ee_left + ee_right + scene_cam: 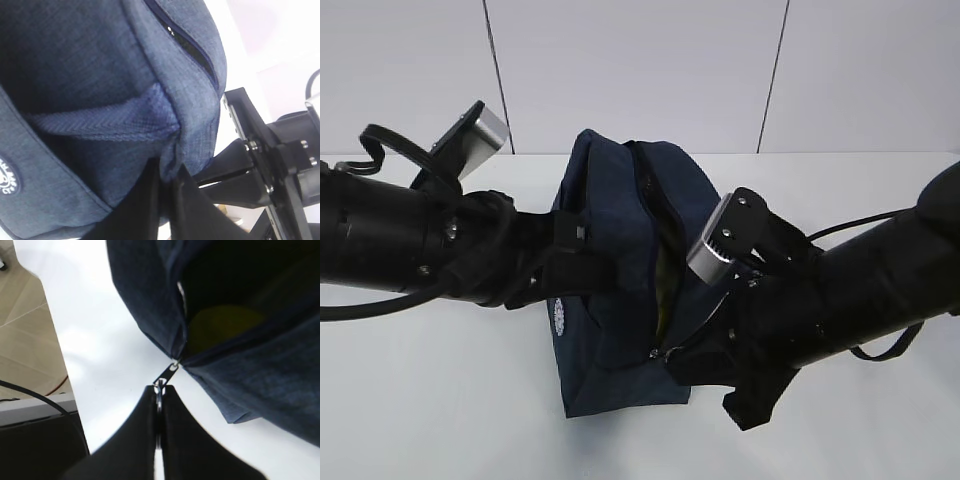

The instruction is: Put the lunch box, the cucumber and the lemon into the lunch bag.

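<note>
The navy lunch bag [610, 200] stands mid-table with its zipper partly open. My left gripper [588, 268] is shut on a fold of the bag's side fabric just below a strap handle [100, 122]; in the left wrist view the gripper [170, 169] pinches that fold. My right gripper [159, 390] is shut on the silver ring pull [159, 386], held taut from the zipper slider [171, 370] at the bag's front lower corner [665, 352]. Inside the opening a yellow rounded lemon [220, 325] shows. The lunch box and cucumber are hidden.
The bag rests on a white table [440, 400] in front of a white panelled wall [640, 60]. The right arm's black wrist [272, 160] is close beside the bag. Tiled floor [25, 340] lies beyond the table edge.
</note>
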Controlling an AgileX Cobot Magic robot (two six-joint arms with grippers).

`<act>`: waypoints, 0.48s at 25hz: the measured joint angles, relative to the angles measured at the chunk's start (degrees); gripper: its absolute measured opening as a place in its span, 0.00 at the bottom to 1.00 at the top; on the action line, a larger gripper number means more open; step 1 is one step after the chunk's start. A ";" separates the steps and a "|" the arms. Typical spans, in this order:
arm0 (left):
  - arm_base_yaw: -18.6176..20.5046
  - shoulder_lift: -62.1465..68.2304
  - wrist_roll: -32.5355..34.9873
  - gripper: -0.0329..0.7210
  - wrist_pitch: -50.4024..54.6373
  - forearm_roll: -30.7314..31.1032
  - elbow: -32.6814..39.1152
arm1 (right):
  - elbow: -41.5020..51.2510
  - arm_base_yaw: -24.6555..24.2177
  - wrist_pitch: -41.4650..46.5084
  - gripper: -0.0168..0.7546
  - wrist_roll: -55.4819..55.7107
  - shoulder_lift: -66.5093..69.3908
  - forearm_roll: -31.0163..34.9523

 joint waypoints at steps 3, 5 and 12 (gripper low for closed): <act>0.00 0.00 0.14 0.04 0.00 0.00 0.00 | 0.00 0.00 0.00 0.03 0.09 -1.18 0.36; 0.00 0.00 0.34 0.04 0.00 0.00 0.00 | 0.00 0.00 0.00 0.03 0.09 -2.33 0.92; 0.00 0.00 0.70 0.04 -0.13 0.00 0.00 | 0.00 0.00 0.00 0.03 0.13 -3.27 1.99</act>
